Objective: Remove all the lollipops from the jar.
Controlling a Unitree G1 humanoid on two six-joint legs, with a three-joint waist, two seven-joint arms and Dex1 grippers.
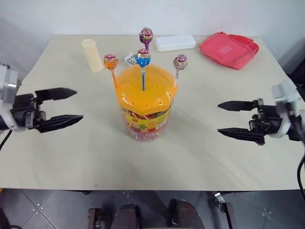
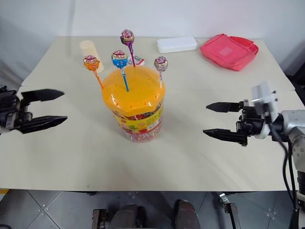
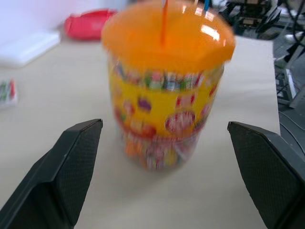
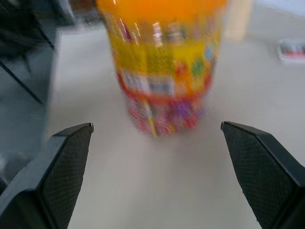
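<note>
The jar (image 1: 144,107), a clear tub with a colourful label and a domed orange lid, stands mid-table. Several lollipops stick up from its lid: orange (image 1: 110,61), blue (image 1: 142,57), purple (image 1: 146,35) and silvery-pink (image 1: 180,61). My left gripper (image 1: 71,105) hovers open to the jar's left, well apart from it, fingers pointing at it. On the jar's right my right gripper (image 1: 223,118) is open too, aimed at the jar with a wide gap. Each wrist view has the jar (image 3: 167,90) between its own spread fingers.
A pale cream cylinder (image 1: 92,55) stands behind the jar to the left. A white flat box (image 1: 175,42) and a red pouch (image 1: 228,48) lie at the back right. A small wrapped packet (image 1: 129,59) lies behind the jar.
</note>
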